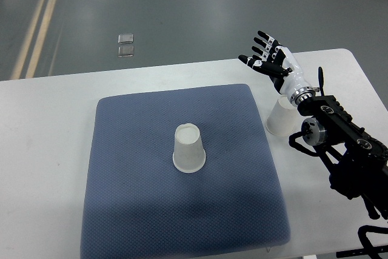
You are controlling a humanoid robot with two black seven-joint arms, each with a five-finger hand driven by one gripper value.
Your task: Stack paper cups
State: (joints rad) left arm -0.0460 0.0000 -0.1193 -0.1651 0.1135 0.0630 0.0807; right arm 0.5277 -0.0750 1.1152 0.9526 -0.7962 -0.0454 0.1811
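A white paper cup [188,149] stands upside down near the middle of the blue-grey mat [139,180]. A second white paper cup [279,117] stands upside down on the white table just off the mat's right edge, partly hidden by my right forearm. My right hand [268,59] is raised above the table's far edge, beyond this cup, with its fingers spread and holding nothing. It touches neither cup. My left arm is out of view.
The white table [48,125] carries the mat. Its far edge runs behind my right hand, with grey floor beyond. Two small clear squares [126,45] lie on the floor. My right arm's black links [345,144] cover the table's right side.
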